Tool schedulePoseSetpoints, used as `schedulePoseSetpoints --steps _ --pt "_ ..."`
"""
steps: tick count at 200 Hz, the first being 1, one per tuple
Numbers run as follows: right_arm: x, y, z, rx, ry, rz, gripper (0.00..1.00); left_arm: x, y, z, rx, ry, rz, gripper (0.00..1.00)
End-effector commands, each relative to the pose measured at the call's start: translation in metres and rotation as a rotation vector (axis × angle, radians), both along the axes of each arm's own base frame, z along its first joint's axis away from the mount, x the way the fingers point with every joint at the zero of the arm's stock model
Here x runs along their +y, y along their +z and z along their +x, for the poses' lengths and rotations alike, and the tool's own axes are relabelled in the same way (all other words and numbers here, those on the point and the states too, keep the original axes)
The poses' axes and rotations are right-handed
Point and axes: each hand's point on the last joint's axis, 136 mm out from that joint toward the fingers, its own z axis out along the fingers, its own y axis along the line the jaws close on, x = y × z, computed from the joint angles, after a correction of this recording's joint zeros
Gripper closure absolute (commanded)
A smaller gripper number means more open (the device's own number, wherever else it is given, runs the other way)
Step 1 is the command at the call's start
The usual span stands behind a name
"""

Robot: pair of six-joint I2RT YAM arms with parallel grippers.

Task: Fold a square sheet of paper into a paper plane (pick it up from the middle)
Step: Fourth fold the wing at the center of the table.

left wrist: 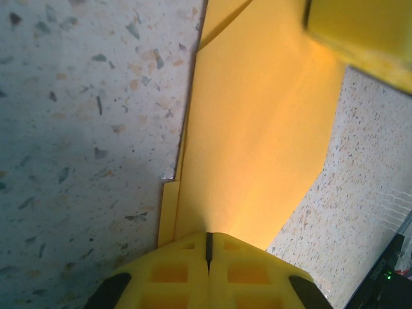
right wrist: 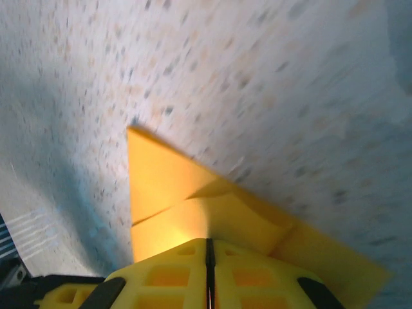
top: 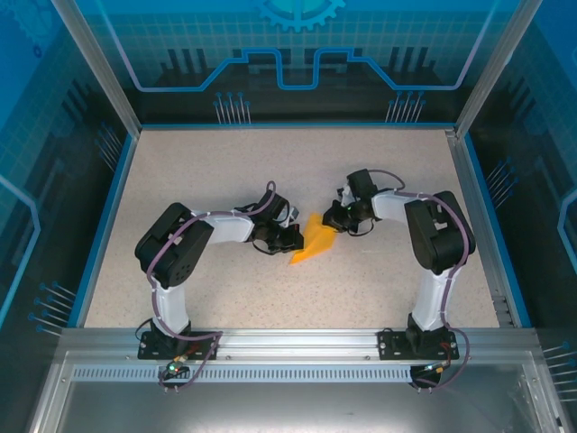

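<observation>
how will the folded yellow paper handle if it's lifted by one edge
Probably light and floppy: the paper is a thin sheet. Its folded layers and creases likely stiffen it a little. It may crumple where the shut left end effector and right end effector pinch it.

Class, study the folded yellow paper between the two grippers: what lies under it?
The speckled table shows around the paper; the patch directly beneath it is covered. The left gripper and right gripper each pinch an end.

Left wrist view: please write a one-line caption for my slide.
Left gripper shut on the partly folded orange-yellow paper, speckled table beneath.
</observation>
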Motion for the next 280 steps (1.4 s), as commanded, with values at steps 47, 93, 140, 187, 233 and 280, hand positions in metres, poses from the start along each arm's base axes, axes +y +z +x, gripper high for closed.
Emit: schedulePoseSetpoints --steps 47,93,140,187,233,280 --pt "-0.056 0.013 0.043 -0.106 -0.115 -0.147 0.90 0.026 -0.036 -0.030 0.148 -0.007 0.126 1.00" --pt "-0.033 0.065 0.023 -0.253 -0.053 -0.090 0.88 0.026 -0.034 -0.027 0.139 -0.004 0.125 1.00" --pt "0.029 0.040 -0.030 -0.136 0.063 0.041 0.88 0.025 -0.033 -0.026 0.134 -0.001 0.126 1.00" --pt "0.062 0.021 -0.048 -0.071 0.095 0.101 0.89 0.024 -0.031 -0.026 0.131 -0.001 0.120 1.00" --pt "0.058 -0.001 -0.056 -0.011 0.090 0.051 0.90 0.021 -0.027 -0.025 0.125 0.001 0.111 1.00" --pt "0.041 -0.027 -0.070 0.068 0.073 -0.044 0.91 0.013 -0.002 -0.017 0.083 -0.009 0.065 0.98"
